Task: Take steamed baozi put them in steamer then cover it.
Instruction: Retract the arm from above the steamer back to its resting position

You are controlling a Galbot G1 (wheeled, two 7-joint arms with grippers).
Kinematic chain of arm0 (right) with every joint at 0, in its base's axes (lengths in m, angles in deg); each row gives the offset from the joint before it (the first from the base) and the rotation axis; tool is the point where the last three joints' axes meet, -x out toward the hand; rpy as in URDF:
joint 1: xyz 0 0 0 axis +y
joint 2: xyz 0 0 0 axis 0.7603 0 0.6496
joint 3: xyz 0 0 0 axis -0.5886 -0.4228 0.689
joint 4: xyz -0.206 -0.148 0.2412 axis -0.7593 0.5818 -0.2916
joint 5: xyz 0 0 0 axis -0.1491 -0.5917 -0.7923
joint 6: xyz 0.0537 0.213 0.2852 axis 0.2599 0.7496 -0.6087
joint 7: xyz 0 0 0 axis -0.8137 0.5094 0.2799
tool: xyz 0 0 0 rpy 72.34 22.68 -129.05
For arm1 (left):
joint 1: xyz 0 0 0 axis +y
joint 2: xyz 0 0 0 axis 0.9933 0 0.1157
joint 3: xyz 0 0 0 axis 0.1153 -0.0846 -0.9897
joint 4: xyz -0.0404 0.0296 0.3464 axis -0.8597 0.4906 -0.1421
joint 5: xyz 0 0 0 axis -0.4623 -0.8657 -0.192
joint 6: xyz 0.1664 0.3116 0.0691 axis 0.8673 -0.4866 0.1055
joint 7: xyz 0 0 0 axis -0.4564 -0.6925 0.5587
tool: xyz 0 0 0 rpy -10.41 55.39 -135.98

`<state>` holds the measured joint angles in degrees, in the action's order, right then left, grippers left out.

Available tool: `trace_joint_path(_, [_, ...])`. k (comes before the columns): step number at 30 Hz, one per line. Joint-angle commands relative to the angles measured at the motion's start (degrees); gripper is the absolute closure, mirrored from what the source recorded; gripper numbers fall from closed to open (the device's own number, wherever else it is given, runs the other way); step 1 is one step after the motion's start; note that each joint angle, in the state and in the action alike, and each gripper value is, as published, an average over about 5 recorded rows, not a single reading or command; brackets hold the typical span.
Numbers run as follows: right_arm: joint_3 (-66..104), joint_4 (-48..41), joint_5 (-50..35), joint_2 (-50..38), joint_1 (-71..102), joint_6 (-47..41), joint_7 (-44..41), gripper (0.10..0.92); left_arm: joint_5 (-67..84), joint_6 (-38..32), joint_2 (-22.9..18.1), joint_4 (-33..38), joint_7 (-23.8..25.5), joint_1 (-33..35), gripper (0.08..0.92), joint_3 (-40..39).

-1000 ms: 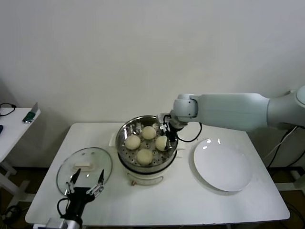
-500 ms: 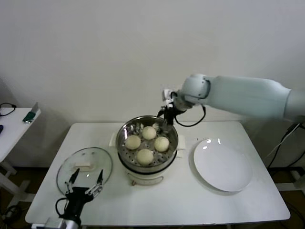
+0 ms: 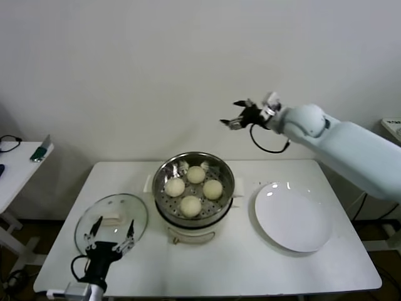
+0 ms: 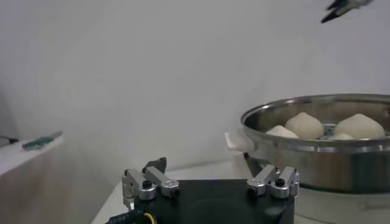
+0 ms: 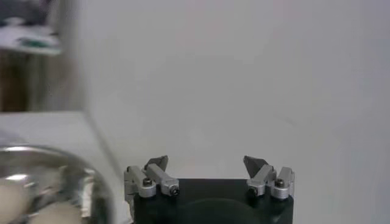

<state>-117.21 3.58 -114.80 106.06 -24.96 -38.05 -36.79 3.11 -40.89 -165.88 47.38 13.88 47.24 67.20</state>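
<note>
Risen right end effector [image 3: 236, 117], open, empty

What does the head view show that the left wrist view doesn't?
Only the head view shows the lid lying left of the steamer and the empty plate. Only the left wrist view shows the left hand close up, open and empty. Both show the steamer with buns inside, uncovered, and the right hand open, raised above it.
</note>
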Motion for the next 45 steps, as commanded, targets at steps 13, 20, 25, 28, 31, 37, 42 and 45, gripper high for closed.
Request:
trace_joint_path(13, [73.1,9.5,19.7,9.5,81.7,25.8,8.2,0.203,-33.6,-8.0,4.8,-7.6,-9.8,-2.9,0.177,1.5])
trace_joint_path(20, [73.8,10.3,23.7,17.9,88.6,34.0,7.0,0.203,-43.5,-9.2,5.6,-10.5,-15.0,-2.6,0.177,1.8])
trace_joint_path(25, [73.0,10.3,26.1,22.9,92.5,38.4,6.1,0.203,-54.8,-9.4,6.5,-14.4,-20.4,-3.1,0.177,2.2])
trace_joint_path(28, [72.1,9.8,27.4,25.3,94.3,40.0,5.8,0.203,-62.7,-9.0,7.0,-18.5,-23.0,-4.5,0.177,2.5])
trace_joint_path(31, [71.4,9.0,27.9,27.0,95.1,41.3,5.8,0.203,-69.5,-8.3,7.2,-22.8,-24.7,-6.3,0.177,2.5])
trace_joint_path(37, [71.1,9.4,28.5,28.2,95.2,41.8,6.3,0.203,-73.6,-6.9,7.3,-29.3,-23.9,-9.4,0.177,1.0])
trace_joint_path(42, [71.2,10.6,28.9,28.5,95.1,41.4,6.7,0.203,-74.6,-5.8,6.7,-33.4,-23.0,-12.3,0.177,0.2])
trace_joint_path(45, [71.3,11.1,29.1,28.7,95.1,41.2,7.0,0.203,-75.0,-5.0,6.4,-35.2,-22.8,-14.1,0.177,0.2])
